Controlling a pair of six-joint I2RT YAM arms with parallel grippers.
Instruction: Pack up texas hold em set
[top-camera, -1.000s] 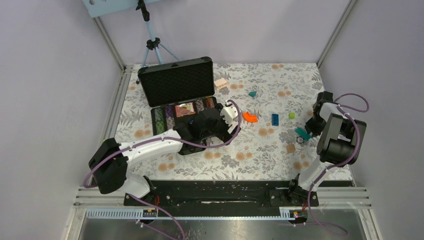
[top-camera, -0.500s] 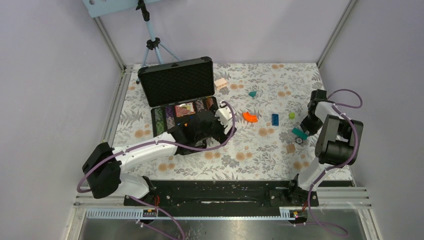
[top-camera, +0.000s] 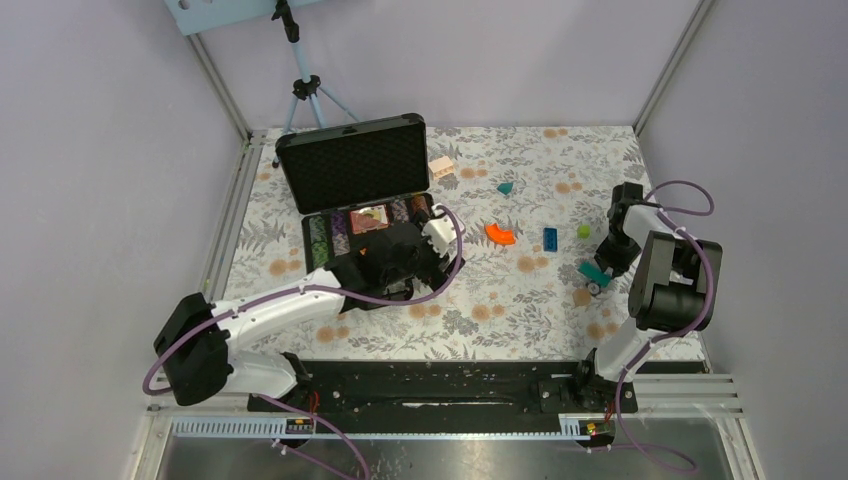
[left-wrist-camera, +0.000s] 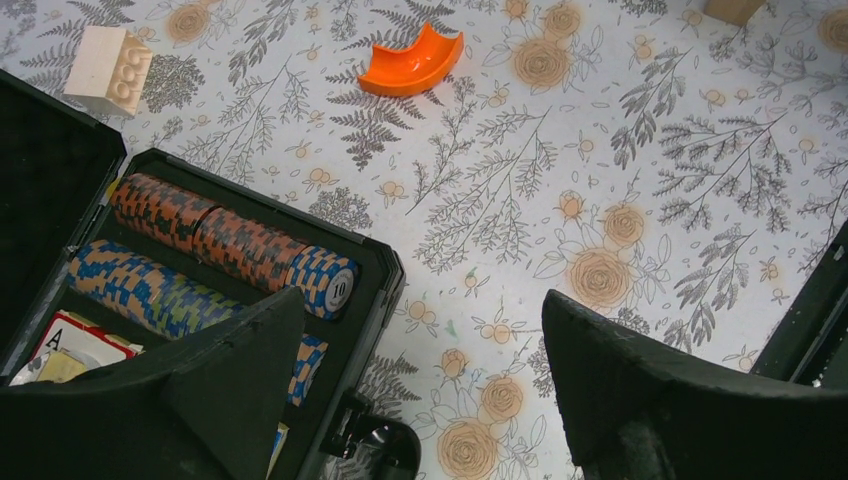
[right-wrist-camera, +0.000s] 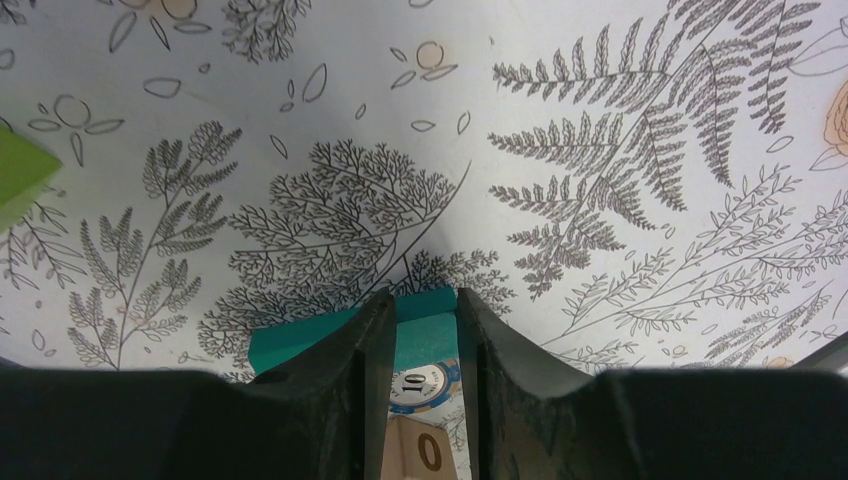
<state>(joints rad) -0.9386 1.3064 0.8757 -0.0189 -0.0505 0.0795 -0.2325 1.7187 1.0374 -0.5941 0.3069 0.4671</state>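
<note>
The black case (top-camera: 352, 162) stands open at the back left, its lid up, with rows of striped chips (left-wrist-camera: 225, 235) and a card deck (top-camera: 369, 218) in its tray. My left gripper (top-camera: 428, 240) hovers open and empty over the tray's right corner; in the left wrist view (left-wrist-camera: 420, 330) its jaws stand wide apart above the case's edge and the cloth. My right gripper (top-camera: 598, 275) is at the right, low over the cloth. In the right wrist view (right-wrist-camera: 420, 300) its fingers are closed narrowly on a teal block, just over a blue "10" poker chip (right-wrist-camera: 428, 385).
An orange curved block (top-camera: 500, 235) lies right of the case, also in the left wrist view (left-wrist-camera: 412, 62). A cream block (top-camera: 441, 166), a teal piece (top-camera: 507, 187), a blue block (top-camera: 550, 237) and a green block (top-camera: 583, 231) lie scattered. A tripod (top-camera: 300, 85) stands behind.
My left gripper has drawn back leftward over the case's right end. My right gripper has shifted a little left and nearer, with the chip and the teal block moving along.
</note>
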